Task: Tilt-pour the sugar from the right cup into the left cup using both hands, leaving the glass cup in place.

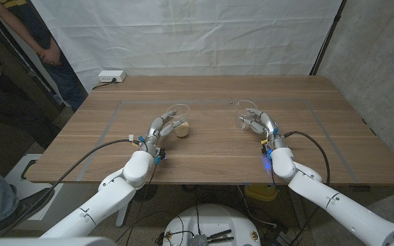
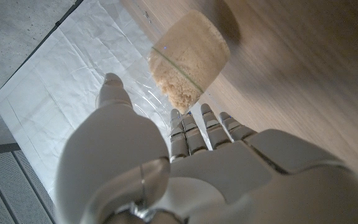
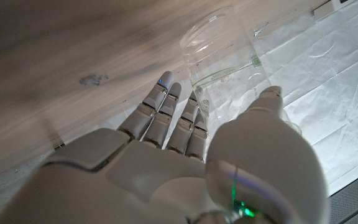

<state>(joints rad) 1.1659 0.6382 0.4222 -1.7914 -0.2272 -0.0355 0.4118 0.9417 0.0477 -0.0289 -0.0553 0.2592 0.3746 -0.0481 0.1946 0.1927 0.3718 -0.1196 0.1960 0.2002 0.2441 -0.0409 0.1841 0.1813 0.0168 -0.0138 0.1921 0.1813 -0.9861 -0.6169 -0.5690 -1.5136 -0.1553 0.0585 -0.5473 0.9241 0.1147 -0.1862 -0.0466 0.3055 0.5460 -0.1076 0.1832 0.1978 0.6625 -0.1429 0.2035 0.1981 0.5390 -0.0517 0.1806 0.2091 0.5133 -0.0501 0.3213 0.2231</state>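
The left hand [image 1: 157, 131] reaches around the clear plastic cup of brown sugar [image 1: 178, 121], tilted on the wooden table [image 1: 211, 160]. Well apart, the right hand [image 1: 261, 124] grips the empty clear cup [image 1: 247, 113], its mouth facing up.

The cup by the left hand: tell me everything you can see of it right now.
The left cup is a clear, thin-walled tumbler, plastic or glass by its look. It holds brown granular sugar that fills its lower part. In the head view it stands on the wooden table, left of centre and tilted; whether its base is fully down cannot be told. The left hand is at its side with fingers reaching around the wall. The right cup stands well apart.
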